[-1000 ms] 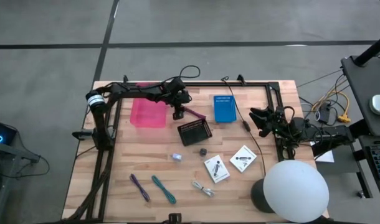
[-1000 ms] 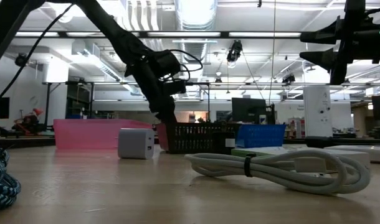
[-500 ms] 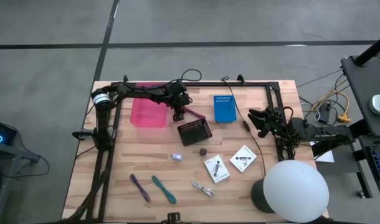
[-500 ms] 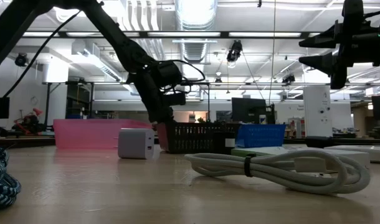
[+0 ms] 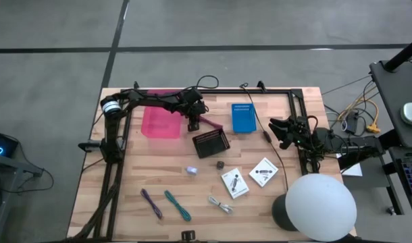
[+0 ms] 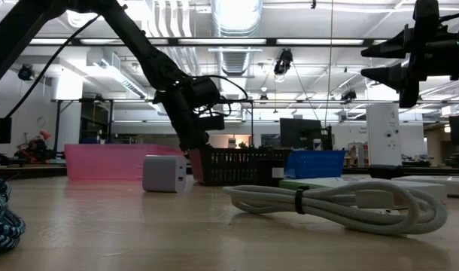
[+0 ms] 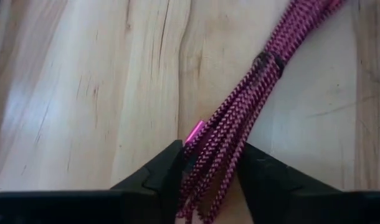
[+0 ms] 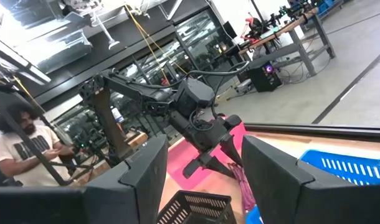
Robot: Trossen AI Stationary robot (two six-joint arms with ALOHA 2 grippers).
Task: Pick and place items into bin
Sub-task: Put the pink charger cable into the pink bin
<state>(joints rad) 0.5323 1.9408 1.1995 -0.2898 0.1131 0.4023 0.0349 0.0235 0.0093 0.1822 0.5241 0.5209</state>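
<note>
So my left hand (image 5: pixel 192 124) is down on the surface near the far edge, between the pink bin (image 5: pixel 160 123) and the blue bin (image 5: pixel 242 118), just behind the black basket (image 5: pixel 211 143). From the left wrist camera, the two fingers (image 7: pixel 160 176) sit either side of one end of the magenta braided cord bundle (image 7: pixel 246 102), which lies flat on the wood. The fingers are close around it, but I honestly can't tell if they're squeezing it or just straddling it. In the overhead view the cord (image 5: pixel 209 122) runs from the hand toward the blue bin.

My right hand (image 5: pixel 281 131) is parked up in the air over the right edge of the surface, fingers apart, holding nothing. Its wrist camera looks across at the left arm, and there's a person (image 8: pixel 23 158) standing in the room beyond.

The rest of the stuff is spread toward the near edge: purple cord (image 5: pixel 150 202) and green cord (image 5: pixel 177 205) toward the near left corner, a little white charger block (image 5: pixel 191 171) and a small dark knob (image 5: pixel 219 164) mid-surface, a coiled white cable (image 5: pixel 220 204) near the front, and two white packets (image 5: pixel 235 182) (image 5: pixel 263 171) to its right.
</note>
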